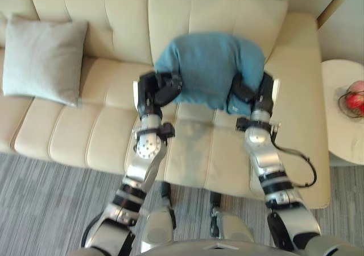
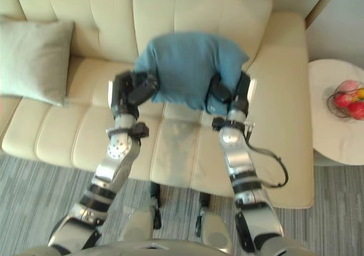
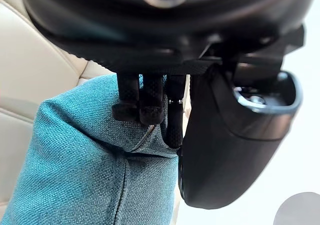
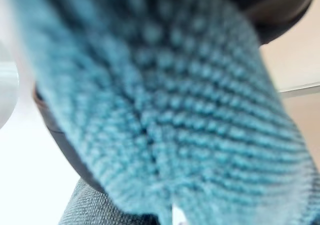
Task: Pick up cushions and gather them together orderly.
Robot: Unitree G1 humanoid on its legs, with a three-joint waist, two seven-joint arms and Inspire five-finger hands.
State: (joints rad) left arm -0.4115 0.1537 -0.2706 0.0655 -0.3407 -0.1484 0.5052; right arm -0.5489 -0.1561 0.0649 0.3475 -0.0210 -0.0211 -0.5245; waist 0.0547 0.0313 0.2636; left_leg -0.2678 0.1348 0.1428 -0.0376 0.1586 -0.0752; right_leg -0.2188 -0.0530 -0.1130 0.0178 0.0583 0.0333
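Nearest, the left hand [image 1: 162, 89] has its fingers curled in a pinch on one lower corner of the blue cushion [image 1: 210, 62]. The right hand [image 1: 248, 91] clasps the opposite corner, so the cushion hangs between them just above the sofa [image 1: 85, 136] seat. Farther off, at the sofa's left end, the grey cushion [image 1: 42, 60] leans on the backrest. The pick-up looks done; setting the blue cushion neatly beside the grey one remains.
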